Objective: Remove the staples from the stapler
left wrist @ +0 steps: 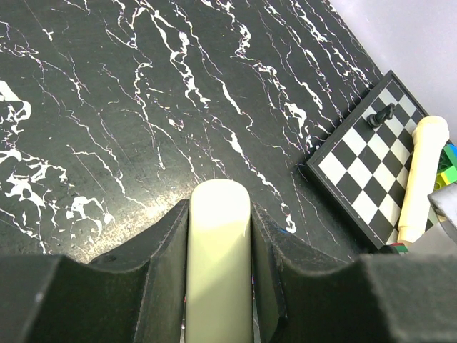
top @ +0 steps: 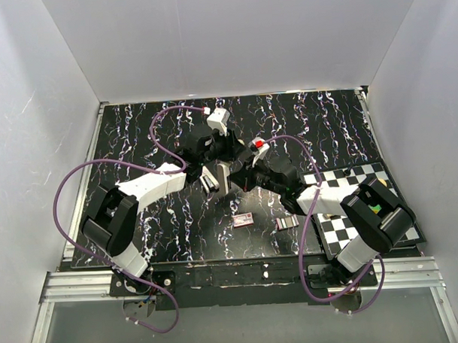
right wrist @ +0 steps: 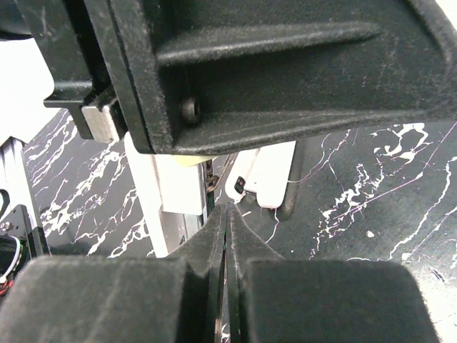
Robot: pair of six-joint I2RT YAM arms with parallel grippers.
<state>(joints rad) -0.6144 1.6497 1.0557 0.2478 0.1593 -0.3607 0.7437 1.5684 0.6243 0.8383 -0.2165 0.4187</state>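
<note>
While the left gripper (left wrist: pixel 219 214) squeezes the cream stapler (left wrist: pixel 218 271) near the middle of the table (top: pixel 137 129), the right gripper (right wrist: pixel 227 221), closed tight with nothing in it, should poke in slowly and straight.

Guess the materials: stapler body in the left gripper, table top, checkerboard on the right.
Stapler body: likely moulded plastic, cream, smooth semi-gloss, judging by the soft even sheen and rounded end.
Table top: black with white marble-like veining and slight glare. Probably a printed laminate or film, but that's not settled.
Checkerboard: thin flat board with matte black and white squares and a dark border. Card or plastic, can't tell.
</note>
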